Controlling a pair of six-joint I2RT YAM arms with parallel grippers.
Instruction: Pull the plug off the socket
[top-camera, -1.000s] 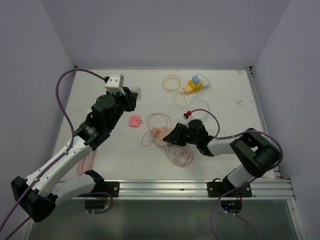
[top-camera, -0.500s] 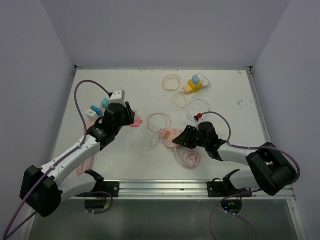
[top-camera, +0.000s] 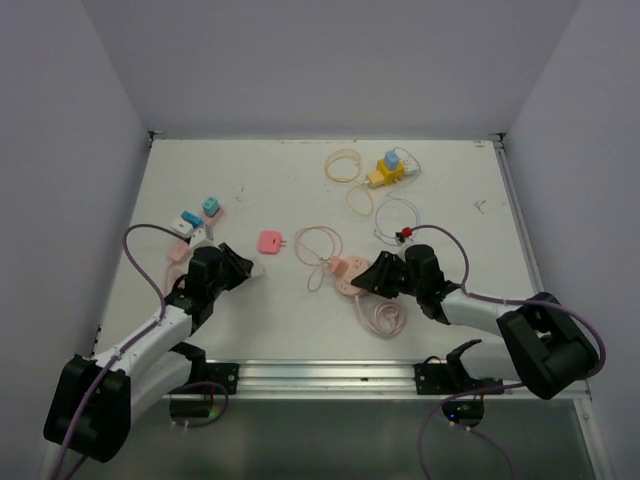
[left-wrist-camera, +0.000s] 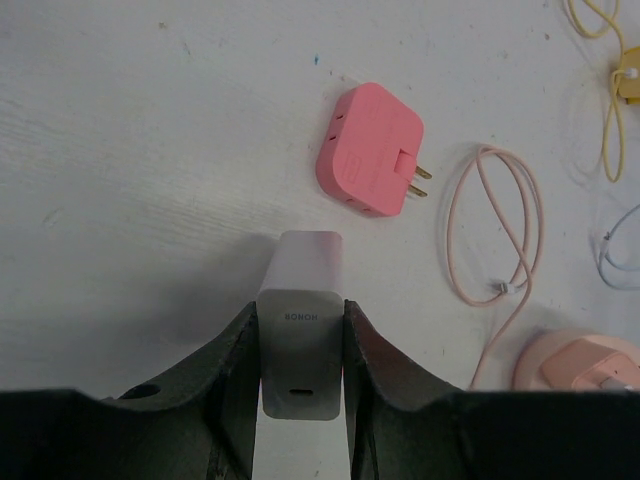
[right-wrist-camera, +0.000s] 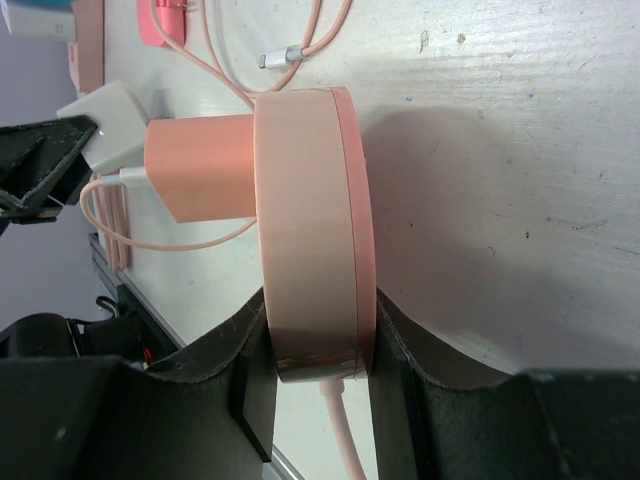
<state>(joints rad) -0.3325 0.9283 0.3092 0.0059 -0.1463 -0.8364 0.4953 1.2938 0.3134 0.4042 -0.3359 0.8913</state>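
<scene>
Pink plug (right-wrist-camera: 200, 165) sat in the round socket (right-wrist-camera: 310, 230), which my right gripper (right-wrist-camera: 318, 322) clamped; my left gripper (left-wrist-camera: 298, 318), left of the socket, pinched a white charger (left-wrist-camera: 303, 270). Thus occupied, it might not grab the plug.

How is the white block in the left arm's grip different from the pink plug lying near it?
The white block sits clamped in the left end effector; the pink plug lies loose on the table. The pink plug shows two metal prongs; the white block shows only a small port. Both have rounded corners.
</scene>
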